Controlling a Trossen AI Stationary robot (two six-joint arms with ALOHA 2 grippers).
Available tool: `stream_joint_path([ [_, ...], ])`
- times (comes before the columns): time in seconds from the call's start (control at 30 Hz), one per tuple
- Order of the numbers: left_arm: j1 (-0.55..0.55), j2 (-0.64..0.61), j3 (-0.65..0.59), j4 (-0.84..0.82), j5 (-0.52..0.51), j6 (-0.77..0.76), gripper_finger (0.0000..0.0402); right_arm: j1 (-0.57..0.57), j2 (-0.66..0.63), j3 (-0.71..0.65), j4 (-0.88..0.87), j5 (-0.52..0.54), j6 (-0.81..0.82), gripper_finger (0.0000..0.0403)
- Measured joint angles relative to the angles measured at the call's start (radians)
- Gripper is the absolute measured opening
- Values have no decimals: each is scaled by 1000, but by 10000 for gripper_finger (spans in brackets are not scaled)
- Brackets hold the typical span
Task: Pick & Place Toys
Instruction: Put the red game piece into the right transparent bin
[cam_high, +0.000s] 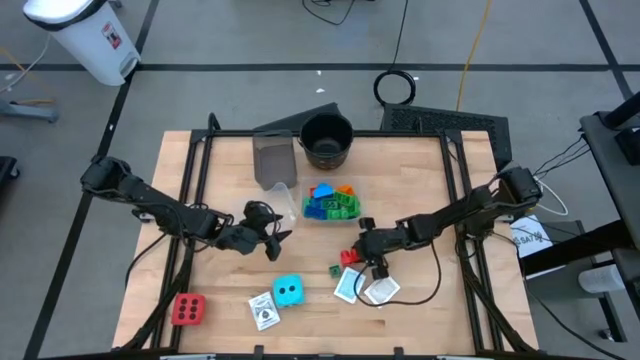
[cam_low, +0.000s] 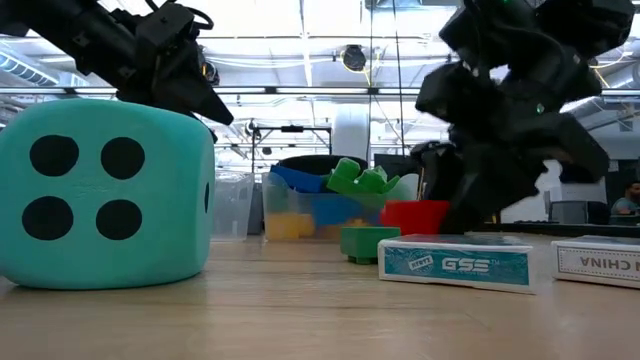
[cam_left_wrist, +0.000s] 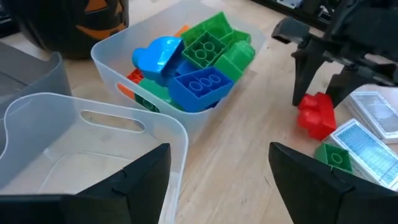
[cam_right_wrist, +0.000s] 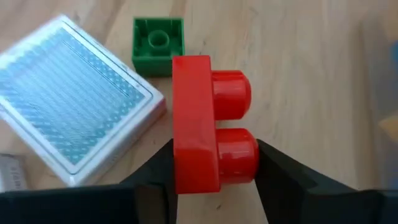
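High view: the right gripper (cam_high: 372, 262) reaches down over the small red plastic block (cam_high: 350, 257), bare wood at its twelve o'clock up to the clear block-filled tub (cam_high: 330, 203); card decks (cam_high: 362, 289) crowd its six o'clock. The left gripper (cam_high: 272, 238) hovers, fingers apart, at nine o'clock.

Right wrist view: the fingers clamp the red block (cam_right_wrist: 208, 134), on edge, studs sideways; a small green block (cam_right_wrist: 158, 37) lies beyond.

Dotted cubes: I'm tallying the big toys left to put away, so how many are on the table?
2. The cyan dotted cube sits near the front edge, beside a card. The red dotted cube is at the front left corner. Neither is in a tub.
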Motion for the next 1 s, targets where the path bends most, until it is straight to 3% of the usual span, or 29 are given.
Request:
stream_joint_path([
  [0.2, 0, 0, 0, 4, 0, 0, 273, 0, -133, 0, -2, 53, -8, 140],
  [0.47, 11, 0, 0, 20, -9, 13, 274, -79, -360, 0, 2, 260, -148, 141],
  [0.63, 29, 0, 0, 40, -17, 33, 274, -233, -392, 0, -11, 243, -234, 141],
  [0.87, 40, 0, 1, 40, -18, 35, 274, -447, -319, 0, -28, 17, -280, 146],
  [1.0, 42, 0, 1, 40, -18, 39, 274, -504, -254, 2, -26, -33, -343, 143],
])
